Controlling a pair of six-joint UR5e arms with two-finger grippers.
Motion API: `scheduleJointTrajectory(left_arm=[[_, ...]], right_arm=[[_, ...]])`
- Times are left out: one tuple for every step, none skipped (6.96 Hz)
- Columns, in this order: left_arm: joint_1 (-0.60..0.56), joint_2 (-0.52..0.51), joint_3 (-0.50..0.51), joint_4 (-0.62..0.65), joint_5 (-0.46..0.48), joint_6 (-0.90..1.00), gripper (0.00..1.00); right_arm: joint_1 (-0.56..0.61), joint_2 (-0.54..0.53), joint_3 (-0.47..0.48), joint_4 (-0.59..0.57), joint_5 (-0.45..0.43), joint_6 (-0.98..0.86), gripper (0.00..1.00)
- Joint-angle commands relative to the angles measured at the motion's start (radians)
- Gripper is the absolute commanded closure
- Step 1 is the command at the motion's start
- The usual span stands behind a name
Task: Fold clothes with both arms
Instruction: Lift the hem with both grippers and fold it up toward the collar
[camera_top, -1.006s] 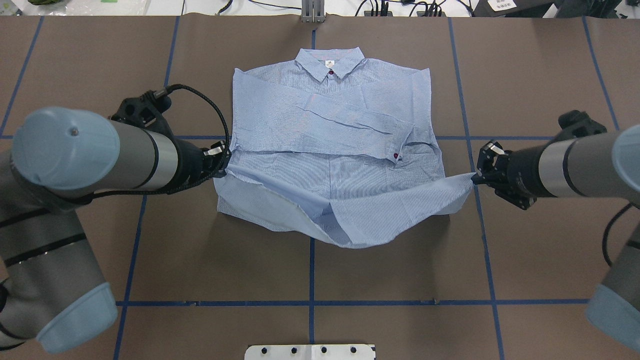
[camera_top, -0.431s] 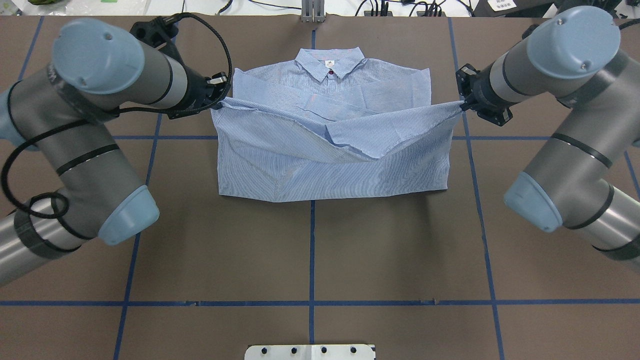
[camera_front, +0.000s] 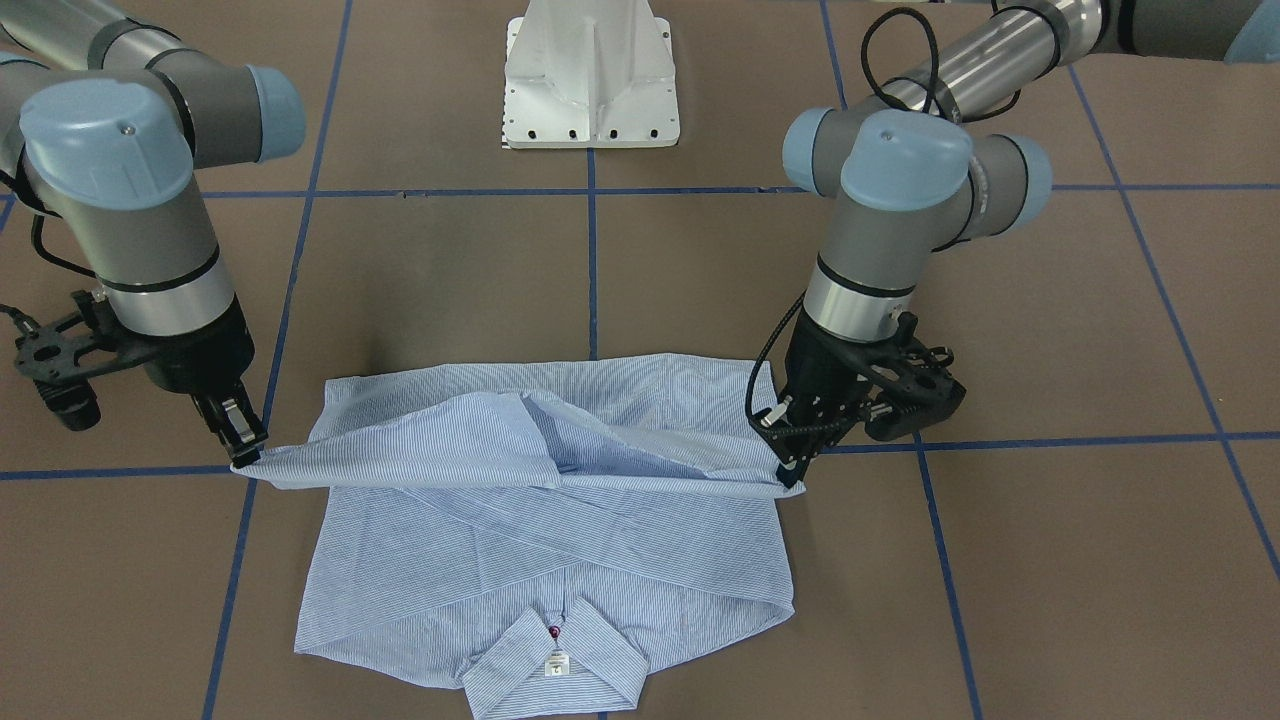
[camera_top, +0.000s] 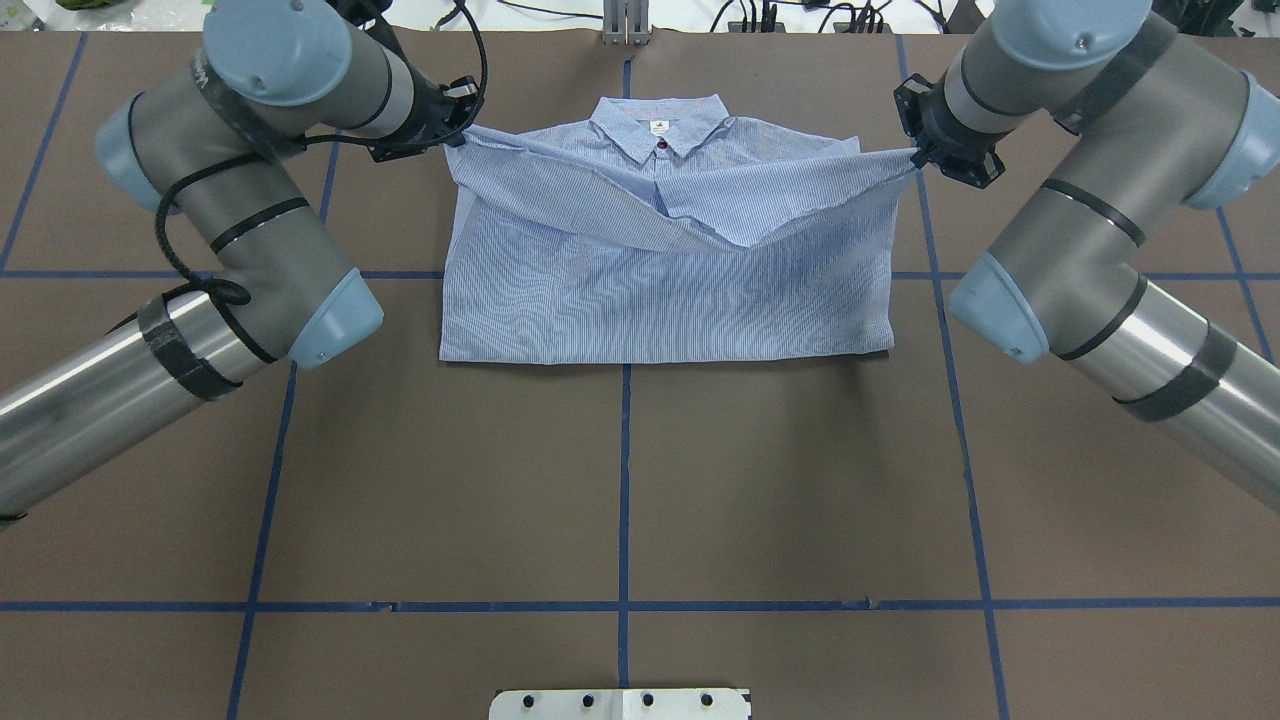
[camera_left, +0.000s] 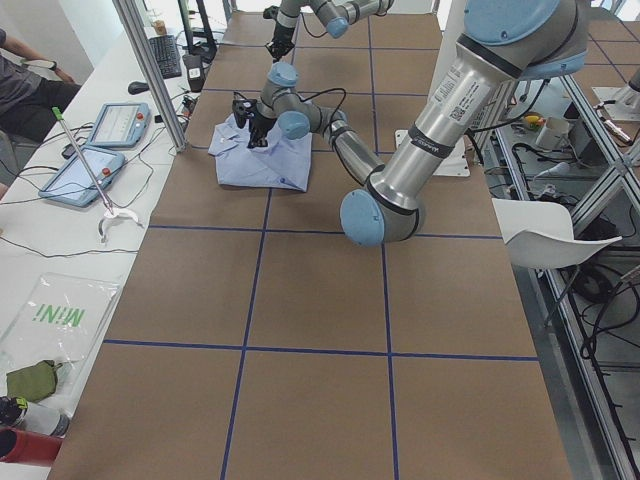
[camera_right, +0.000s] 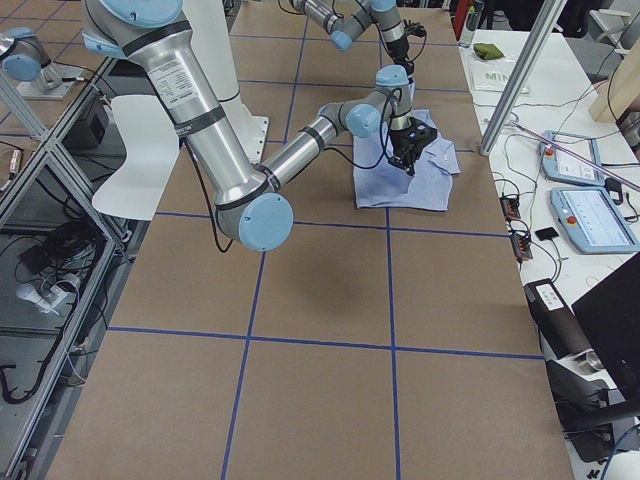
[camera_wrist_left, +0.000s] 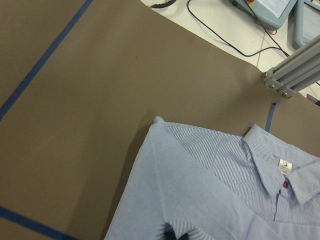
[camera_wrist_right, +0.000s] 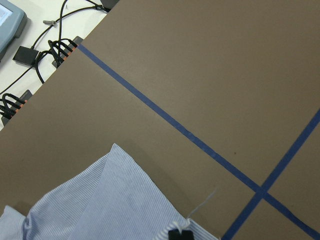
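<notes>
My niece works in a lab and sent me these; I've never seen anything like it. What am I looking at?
Two jointed robot arms work at a brown table marked with blue tape. One picture looks down from behind the robot, one faces it from across, two look from the table's ends, two come from cameras on the wrists. A light blue striped shirt lies there, partly folded. The left gripper and the right gripper each pinch one corner of its loose flap, holding it up near the collar.

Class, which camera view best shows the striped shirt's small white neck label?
The left wrist-mounted view: the light blue striped shirt's small white neck label appears largest there. Front-facing and overhead views show it smaller; side views, too small; right wrist misses it.
</notes>
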Motion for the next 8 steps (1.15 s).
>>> scheduleJointTrajectory(left_arm=[[-0.028, -0.089, 0.244, -0.153, 0.005, 0.021, 1.00], [-0.029, -0.112, 0.302, -0.199, 0.029, 0.021, 1.00], [-0.029, -0.135, 0.347, -0.204, 0.063, 0.033, 1.00], [-0.028, -0.148, 0.373, -0.225, 0.065, 0.035, 1.00], [-0.028, -0.154, 0.428, -0.295, 0.065, 0.035, 1.00], [-0.029, -0.158, 0.439, -0.299, 0.065, 0.054, 0.58], [-0.043, -0.158, 0.438, -0.299, 0.063, 0.073, 0.45], [-0.051, -0.157, 0.438, -0.299, 0.063, 0.074, 0.42]], right_arm=[[0.017, 0.086, -0.181, 0.082, -0.002, -0.040, 1.00], [0.017, 0.130, -0.277, 0.119, -0.003, -0.044, 1.00], [0.017, 0.153, -0.366, 0.195, -0.003, -0.046, 1.00], [0.016, 0.155, -0.430, 0.264, -0.005, -0.046, 1.00], [0.014, 0.163, -0.460, 0.285, -0.006, -0.047, 1.00], [0.014, 0.166, -0.460, 0.285, -0.006, -0.046, 0.67], [0.014, 0.181, -0.469, 0.285, -0.006, -0.046, 0.52], [0.016, 0.183, -0.469, 0.285, -0.008, -0.047, 0.47]])
